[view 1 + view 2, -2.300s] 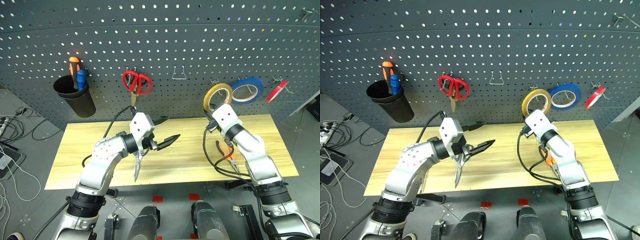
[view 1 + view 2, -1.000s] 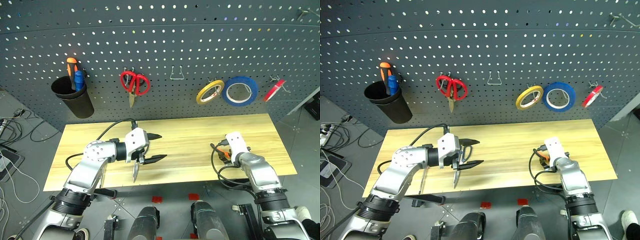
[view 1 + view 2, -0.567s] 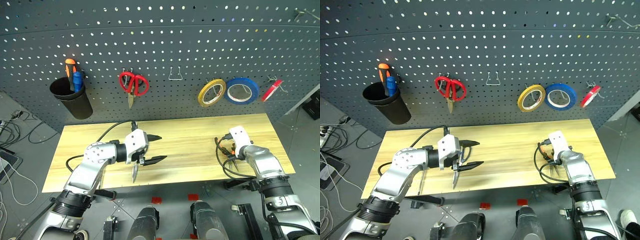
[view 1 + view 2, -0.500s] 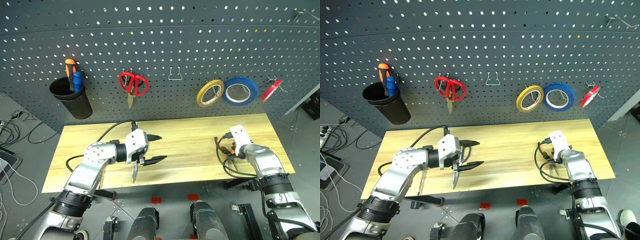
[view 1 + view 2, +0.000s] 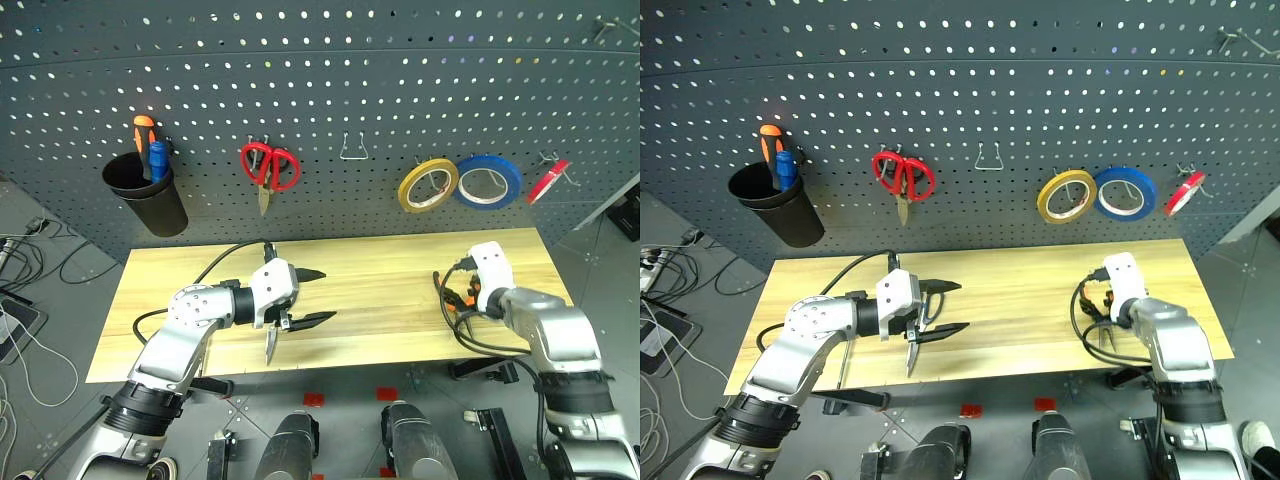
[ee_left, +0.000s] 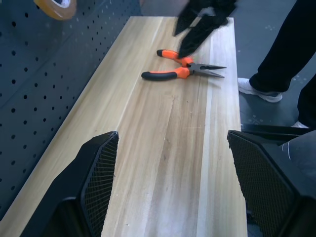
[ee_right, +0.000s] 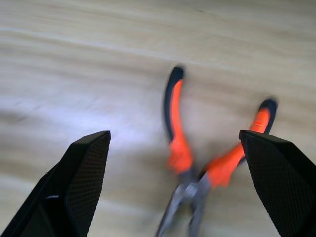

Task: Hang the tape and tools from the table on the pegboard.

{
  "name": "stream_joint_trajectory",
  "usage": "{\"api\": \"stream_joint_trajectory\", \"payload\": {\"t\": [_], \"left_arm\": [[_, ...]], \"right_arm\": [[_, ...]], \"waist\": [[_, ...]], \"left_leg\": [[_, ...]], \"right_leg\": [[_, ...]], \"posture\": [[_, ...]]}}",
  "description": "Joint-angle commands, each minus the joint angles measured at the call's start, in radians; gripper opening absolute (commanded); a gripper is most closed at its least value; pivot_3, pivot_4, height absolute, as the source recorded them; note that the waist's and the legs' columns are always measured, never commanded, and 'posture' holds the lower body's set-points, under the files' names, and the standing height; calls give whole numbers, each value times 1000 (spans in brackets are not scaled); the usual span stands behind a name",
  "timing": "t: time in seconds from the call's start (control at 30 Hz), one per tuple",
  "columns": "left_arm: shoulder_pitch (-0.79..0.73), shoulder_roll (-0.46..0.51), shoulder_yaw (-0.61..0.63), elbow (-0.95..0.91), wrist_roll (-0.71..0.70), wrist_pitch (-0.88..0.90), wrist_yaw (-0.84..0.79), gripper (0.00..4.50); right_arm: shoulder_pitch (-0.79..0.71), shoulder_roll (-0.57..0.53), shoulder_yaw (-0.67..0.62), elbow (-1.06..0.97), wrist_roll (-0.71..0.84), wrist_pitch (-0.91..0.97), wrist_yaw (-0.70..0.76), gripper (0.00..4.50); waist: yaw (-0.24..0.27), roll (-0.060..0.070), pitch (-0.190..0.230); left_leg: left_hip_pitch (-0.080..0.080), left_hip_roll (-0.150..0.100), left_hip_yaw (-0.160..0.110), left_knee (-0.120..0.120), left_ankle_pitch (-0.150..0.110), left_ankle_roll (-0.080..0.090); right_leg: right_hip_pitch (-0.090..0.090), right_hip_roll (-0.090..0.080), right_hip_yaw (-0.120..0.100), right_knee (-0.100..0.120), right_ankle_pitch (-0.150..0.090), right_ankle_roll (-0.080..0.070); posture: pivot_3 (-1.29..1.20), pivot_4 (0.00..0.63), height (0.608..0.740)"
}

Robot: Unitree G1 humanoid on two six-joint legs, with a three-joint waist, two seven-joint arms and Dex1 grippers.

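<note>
The yellow tape (image 5: 428,185) hangs on a hook of the dark pegboard (image 5: 400,80). Orange-and-black pliers (image 7: 182,153) lie on the table (image 5: 380,260) near its right end. My right gripper (image 7: 174,136) hovers just above them, open and empty. My left gripper (image 5: 318,297) stands open over the table's left half, pointing right, with nothing between its fingers. Steel scissor blades (image 5: 269,345) point down right beneath it; I cannot tell whether they hang from it or lie on the wood. A slim rod (image 5: 843,362) lies by my left forearm.
On the pegboard are a black cup (image 5: 148,198) with screwdrivers, red-handled scissors (image 5: 271,165), a bare hook (image 5: 352,150), a blue roll (image 5: 488,182) and a red roll (image 5: 552,180). A person's dark trouser leg (image 6: 291,44) stands beyond the table's right end.
My right gripper, earlier up at the yellow tape on the pegboard, came down over the pliers and has just lifted slightly. My left arm sank earlier and has since held still.
</note>
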Motion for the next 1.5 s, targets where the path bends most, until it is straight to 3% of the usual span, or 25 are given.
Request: {"api": "stream_joint_trajectory", "payload": {"t": [0.03, 0.27, 0.6, 0.87, 1.27, 1.47, 1.5], "left_arm": [[8, 11, 3, -47, -31, 14, -30, 3751], [-25, 2, -3, -11, -14, 4, -40, 3751], [-18, -2, -11, -14, -1, 3, -40, 3751], [-15, 0, -9, -17, 0, 3, -40, 3751], [-11, 5, -1, -18, -5, 6, -42, 3751], [-10, 8, 12, -17, -14, 16, -36, 3751], [-10, 8, 15, -16, -16, 17, -35, 3751]], "right_arm": [[73, 53, -7, -126, 1, 65, -70, 4460], [90, 116, 26, -49, -40, -6, -179, 4460], [40, 108, 12, 170, -62, -138, -230, 4460], [19, 101, -29, 254, -21, -83, -212, 4460], [35, 74, 18, 247, -34, -113, -188, 543], [40, 57, 16, 242, -28, -127, -176, 522], [41, 53, 15, 241, -26, -130, -173, 872]], "waist": [[0, 0, 0], [-2, 0, 0], [-5, 0, 0], [-7, 1, 0], [-7, 1, -1], [-7, 1, -1], [-7, 1, -1]], "left_leg": [[0, 0, 0, 0, 0, 0], [1, 0, 1, 0, 0, 0], [1, 0, 2, 0, 0, 0], [1, 0, 2, 0, 0, 0], [1, 0, 2, 0, 0, 0], [1, 0, 2, 0, 0, 0], [1, 0, 2, 0, 0, 0]], "right_leg": [[0, 0, 0, 0, 0, 0], [0, 0, 0, 0, 0, 0], [0, 0, 1, 0, 0, 0], [0, 0, 1, 1, 0, 0], [0, 0, 1, 1, 0, 0], [0, 0, 1, 1, 0, 0], [0, 0, 1, 1, 0, 0]], "posture": [[-58, 208, 740], [-81, 208, 740], [-81, 208, 740], [-66, 200, 740], [-67, 199, 740], [-67, 199, 740], [-67, 199, 740]]}}
